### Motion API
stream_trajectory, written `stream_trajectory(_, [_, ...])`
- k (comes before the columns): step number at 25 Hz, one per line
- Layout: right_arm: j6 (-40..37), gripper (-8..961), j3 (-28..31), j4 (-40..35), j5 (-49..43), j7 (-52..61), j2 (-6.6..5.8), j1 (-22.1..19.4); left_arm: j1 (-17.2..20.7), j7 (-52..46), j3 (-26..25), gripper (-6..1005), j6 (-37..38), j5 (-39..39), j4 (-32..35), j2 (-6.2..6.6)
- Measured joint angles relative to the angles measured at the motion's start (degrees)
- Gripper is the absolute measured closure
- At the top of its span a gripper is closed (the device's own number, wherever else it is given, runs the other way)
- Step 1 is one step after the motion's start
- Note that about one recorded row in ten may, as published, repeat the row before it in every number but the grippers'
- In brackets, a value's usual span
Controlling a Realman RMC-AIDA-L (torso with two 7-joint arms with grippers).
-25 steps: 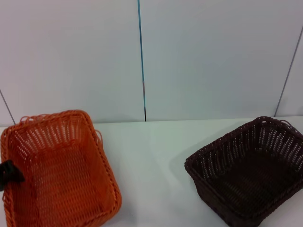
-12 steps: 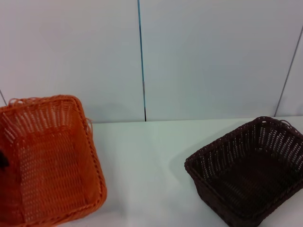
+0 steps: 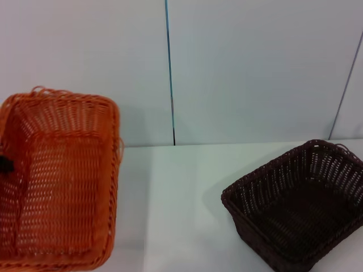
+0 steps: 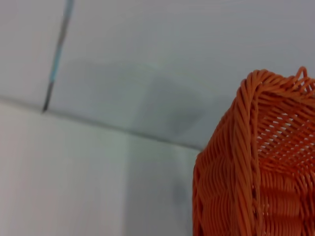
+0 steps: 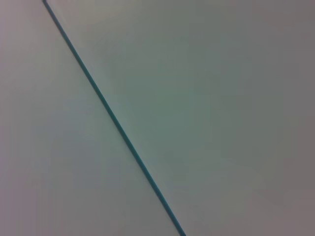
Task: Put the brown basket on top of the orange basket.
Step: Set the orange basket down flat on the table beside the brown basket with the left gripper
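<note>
The orange basket (image 3: 62,181) hangs lifted at the far left of the head view, tipped so its open inside faces the camera. A small dark part of my left gripper (image 3: 4,165) shows at the basket's left rim, shut on it. In the left wrist view only a corner of the orange basket (image 4: 266,162) appears, above the white table. The brown basket (image 3: 300,204) stands upright on the table at the right, apart from the orange one and untouched. My right gripper is out of view; its wrist view holds only wall.
The white table (image 3: 176,198) runs between the two baskets. Behind it stands a pale panelled wall (image 3: 238,68) with a thin blue seam (image 3: 169,68).
The orange basket has risen off the table and tipped more upright, its far rim climbing against the wall. The brown basket has not moved.
</note>
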Motion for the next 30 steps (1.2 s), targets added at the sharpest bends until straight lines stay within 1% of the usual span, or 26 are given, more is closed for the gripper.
stream_trajectory(6, [-0.6, 162, 0.1, 0.4, 0.0, 0.3, 0.62, -0.1, -3.2, 11.6, 1.2, 846, 2.7, -0.6, -0.2, 1.42])
stream_trajectory(11, [-1.7, 162, -0.2, 0.5, 0.0, 0.3, 0.84, -0.1, -5.3, 16.5, 5.6, 846, 2.8, 0.2, -0.6, 2.20])
stream_trajectory(17, [-3.0, 162, -1.0, 0.5, -0.4, -0.1, 0.80, -0.8, -7.6, 22.9, 9.6, 846, 2.1, 1.9, -0.5, 2.21])
stream_trajectory(19, [-3.1, 162, -1.0, 0.5, -0.5, -0.1, 0.83, -1.2, -8.8, 26.0, 12.0, 846, 2.1, 3.1, -0.5, 2.14])
stream_trajectory(22, [-3.2, 161, -0.9, 0.5, -0.5, -0.1, 0.88, -1.9, -9.9, 29.4, 15.5, 846, 1.4, 4.9, -0.4, 1.70])
stream_trajectory(25, [-4.0, 161, -0.6, 0.5, -0.5, 0.2, 1.20, -3.0, -11.3, 30.3, 18.8, 846, 0.2, 7.4, -0.9, 1.14])
stream_trajectory(30, [-4.3, 161, -0.4, 0.5, -0.4, 0.4, 1.42, -4.0, -13.1, 31.1, 21.9, 847, 0.0, 8.5, -1.9, 0.70])
